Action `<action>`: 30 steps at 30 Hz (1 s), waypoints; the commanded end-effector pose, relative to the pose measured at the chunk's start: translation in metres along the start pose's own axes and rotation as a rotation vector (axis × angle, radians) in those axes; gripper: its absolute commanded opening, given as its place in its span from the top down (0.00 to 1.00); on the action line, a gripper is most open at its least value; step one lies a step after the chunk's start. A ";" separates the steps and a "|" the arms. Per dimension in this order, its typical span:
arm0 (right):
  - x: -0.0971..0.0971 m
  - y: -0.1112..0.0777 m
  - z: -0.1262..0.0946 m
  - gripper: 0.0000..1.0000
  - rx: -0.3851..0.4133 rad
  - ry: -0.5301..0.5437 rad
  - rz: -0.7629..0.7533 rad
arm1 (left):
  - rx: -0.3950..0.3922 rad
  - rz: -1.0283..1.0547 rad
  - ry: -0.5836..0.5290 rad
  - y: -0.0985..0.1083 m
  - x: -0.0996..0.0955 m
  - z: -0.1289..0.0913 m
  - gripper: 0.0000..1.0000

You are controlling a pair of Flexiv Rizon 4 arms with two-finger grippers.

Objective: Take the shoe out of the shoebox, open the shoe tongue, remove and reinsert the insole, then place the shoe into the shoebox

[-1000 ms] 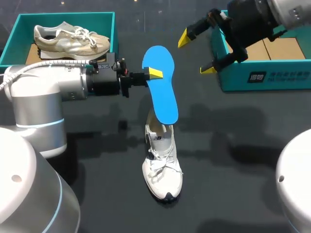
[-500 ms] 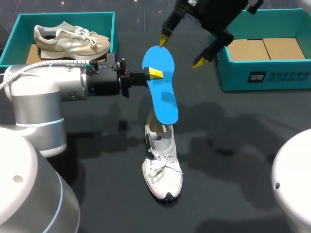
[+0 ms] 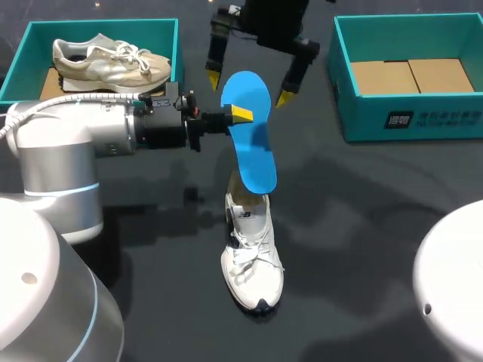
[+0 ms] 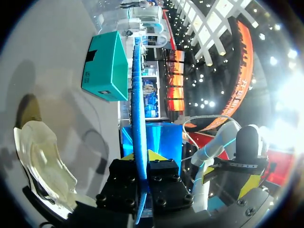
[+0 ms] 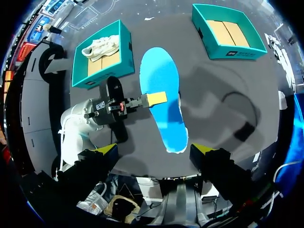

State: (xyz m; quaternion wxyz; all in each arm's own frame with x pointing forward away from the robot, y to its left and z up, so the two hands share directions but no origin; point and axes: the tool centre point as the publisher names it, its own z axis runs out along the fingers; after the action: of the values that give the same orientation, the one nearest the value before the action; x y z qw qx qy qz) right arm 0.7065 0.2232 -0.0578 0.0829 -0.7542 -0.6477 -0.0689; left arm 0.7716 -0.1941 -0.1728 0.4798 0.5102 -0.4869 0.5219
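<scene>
left gripper (image 3: 240,115) pinching insole (image 3: 256,162) | right gripper (image 3: 247,88) spread wide above insole

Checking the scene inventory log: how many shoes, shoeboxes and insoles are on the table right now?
Shoes: 2, beige shoe and white shoe
Shoeboxes: 2, left shoebox and right shoebox
Insoles: 1, blue insole
Total: 5

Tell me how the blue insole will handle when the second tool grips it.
Probably fairly stiff: pinched at one edge by the left tool, the insole shows straight, without droop, in the left wrist view. Likely light: that small pinch seems to carry it. Thin, so the open right tool might flex it.
</scene>
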 end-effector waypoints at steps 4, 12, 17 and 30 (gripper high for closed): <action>0.007 -0.012 0.004 0.00 -0.018 -0.271 0.007 | 0.002 0.000 0.000 0.000 0.000 0.000 1.00; 0.015 -0.021 0.010 0.00 -0.021 -0.246 -0.004 | 0.002 0.000 0.000 0.000 0.000 0.000 1.00; 0.018 -0.024 0.013 0.00 -0.027 -0.198 -0.016 | 0.002 0.000 0.000 0.000 0.000 0.000 1.00; 0.004 -0.027 0.016 0.00 -0.034 -0.025 0.013 | 0.002 0.000 0.000 0.000 0.000 0.000 1.00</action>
State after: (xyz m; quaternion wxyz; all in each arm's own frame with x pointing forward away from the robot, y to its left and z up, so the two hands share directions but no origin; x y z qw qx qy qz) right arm 0.6832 0.2471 -0.0678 0.0247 -0.7618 -0.6468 -0.0259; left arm 0.7713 -0.1938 -0.1727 0.4797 0.5106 -0.4868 0.5218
